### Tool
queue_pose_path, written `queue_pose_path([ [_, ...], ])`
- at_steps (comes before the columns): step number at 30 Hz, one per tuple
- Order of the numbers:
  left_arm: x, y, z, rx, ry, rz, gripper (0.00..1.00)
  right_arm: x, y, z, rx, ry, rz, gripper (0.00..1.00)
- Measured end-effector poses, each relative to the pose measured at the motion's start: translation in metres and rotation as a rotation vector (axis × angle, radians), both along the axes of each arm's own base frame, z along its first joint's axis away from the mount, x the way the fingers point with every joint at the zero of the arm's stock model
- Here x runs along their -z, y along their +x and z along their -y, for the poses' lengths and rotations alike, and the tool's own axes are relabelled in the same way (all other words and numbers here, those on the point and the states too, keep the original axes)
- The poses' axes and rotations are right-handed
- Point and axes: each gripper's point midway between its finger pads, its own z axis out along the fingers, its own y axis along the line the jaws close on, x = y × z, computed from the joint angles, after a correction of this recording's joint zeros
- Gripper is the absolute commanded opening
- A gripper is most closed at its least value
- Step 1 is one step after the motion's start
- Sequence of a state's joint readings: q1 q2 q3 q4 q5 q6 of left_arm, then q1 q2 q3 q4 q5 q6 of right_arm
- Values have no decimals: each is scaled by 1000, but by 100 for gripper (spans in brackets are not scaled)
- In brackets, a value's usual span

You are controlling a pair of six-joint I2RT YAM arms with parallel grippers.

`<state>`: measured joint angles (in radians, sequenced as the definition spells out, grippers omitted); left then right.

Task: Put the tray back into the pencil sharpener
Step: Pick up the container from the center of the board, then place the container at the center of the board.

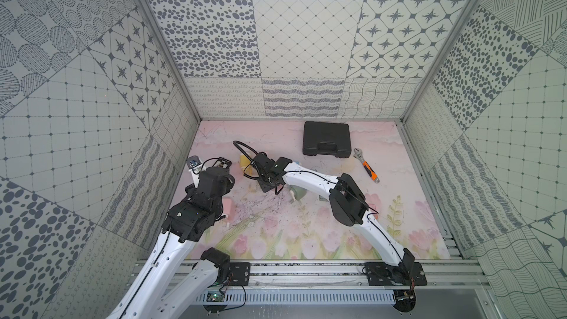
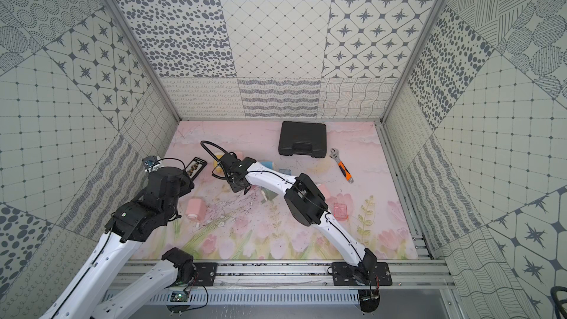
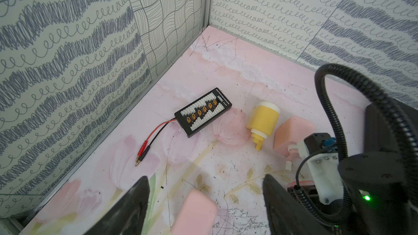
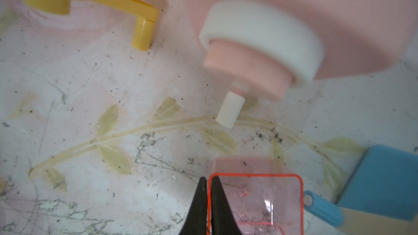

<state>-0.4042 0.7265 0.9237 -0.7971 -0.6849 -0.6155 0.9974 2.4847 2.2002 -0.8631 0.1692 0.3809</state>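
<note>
Tray (image 4: 260,200): clear pink, red rim, near the crank end of the pink sharpener (image 4: 305,19) but apart from it. The sharpener lies on its side on the desk (image 4: 90,87). Right hand (image 4: 208,178) is pressed together on one thin wall of the tray. Left hand (image 3: 205,177) is spread and holds nothing.

Risks, as judged:
- A single-wall pinch may let the tray swivel or slip.
- The sharpener is unbraced and may slide when pushed.
- Its slot is not visible, so misalignment is possible.
</note>
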Motion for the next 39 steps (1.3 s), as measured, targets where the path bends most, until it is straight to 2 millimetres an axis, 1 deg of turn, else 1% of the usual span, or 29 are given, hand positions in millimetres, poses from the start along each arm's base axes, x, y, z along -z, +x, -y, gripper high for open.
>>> queue_pose_path([
  [6, -3, -3, -1, 0, -8, 18, 77, -2, -4, -2, -18, -3, -1, 0],
  [12, -5, -9, -4, -3, -20, 41, 78, -2, -12, -5, -49, 3, -12, 0],
  [17, 2, -15, -7, -13, -25, 32, 77, -8, -34, 1, -87, 28, -40, 0],
  [20, 3, -19, -9, -19, -28, 31, 78, -22, -53, 9, -119, 56, -47, 0],
  [23, 5, -21, -11, -24, -26, 25, 77, -43, -74, 17, -166, 102, -34, 0],
  [26, 9, -22, -11, -23, -22, 10, 77, -59, -99, 30, -232, 143, -8, 0],
  [27, 11, -22, -10, -19, -19, 3, 77, -62, -109, 38, -257, 160, -2, 0],
  [29, 14, -20, -8, -3, -9, -13, 78, -61, -127, 56, -309, 185, 12, 0],
  [31, 18, -18, -5, 21, 3, -35, 78, -52, -146, 83, -360, 186, 21, 0],
  [33, 21, -14, 0, 50, 14, -56, 79, -39, -159, 108, -403, 154, 21, 0],
  [35, 26, -9, 4, 76, 28, -76, 80, -26, -169, 129, -452, 120, 22, 0],
  [37, 30, -4, 9, 104, 47, -98, 81, -19, -176, 143, -505, 94, 34, 0],
  [39, 34, 3, 14, 138, 69, -117, 87, -13, -182, 153, -568, 72, 54, 0],
])
